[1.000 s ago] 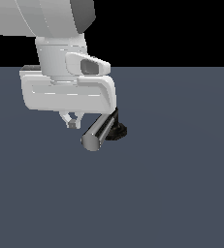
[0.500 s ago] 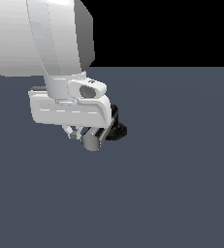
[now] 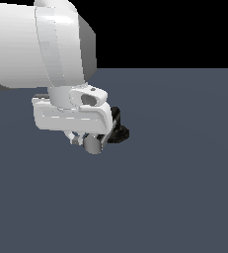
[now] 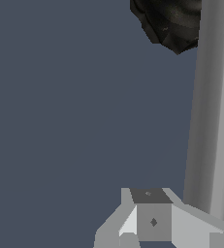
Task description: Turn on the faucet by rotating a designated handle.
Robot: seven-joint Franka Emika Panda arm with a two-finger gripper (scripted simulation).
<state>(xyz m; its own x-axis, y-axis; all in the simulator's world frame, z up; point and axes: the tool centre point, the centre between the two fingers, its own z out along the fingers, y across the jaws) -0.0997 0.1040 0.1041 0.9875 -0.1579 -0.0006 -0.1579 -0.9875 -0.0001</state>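
grey floor (image 3: 184,188); my gripper (image 3: 88,143) contacts the handle (image 4: 213,121) beside one finger (image 4: 152,220), fingers shut; next, push sideways to rotate.

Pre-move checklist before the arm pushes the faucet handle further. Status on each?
1. Handle in the wrist view: ok, the chrome bar runs right beside a fingertip.
2. End effector down at handle height: ok; in the exterior view it covers most of the bar, only the flat grey end shows.
3. Finger touching the bar: cannot tell, no clear gap or contact visible.
4. End effector open or shut: shut, both fingers show, together at the tips.
5. Faucet upright on its black base: ok.
6. Clear of the black elbow: ok in the wrist view, the fingertip sits far along the bar from it.
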